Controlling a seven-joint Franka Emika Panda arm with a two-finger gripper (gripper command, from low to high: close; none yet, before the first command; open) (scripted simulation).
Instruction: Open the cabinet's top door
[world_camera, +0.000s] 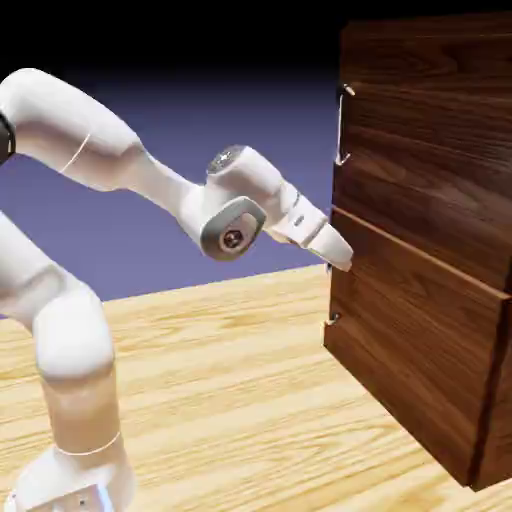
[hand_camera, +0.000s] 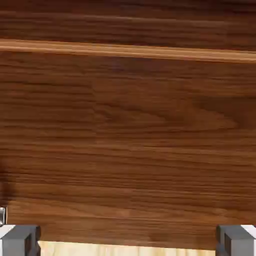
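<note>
End effector (hand_camera: 128, 241): spread wide | top door (world_camera: 425, 150): above it, beyond pale strip (hand_camera: 128, 50)

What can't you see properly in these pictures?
- The gripper's fingertips in the exterior view: their ends can't be made out beside the cabinet.
- The robot's upper elbow: cut off by the exterior view's left edge.
- The small silver piece in the hand view: mostly cut off by the left edge.
- The cabinet's far right side: cut off by the exterior view's right edge.
</note>
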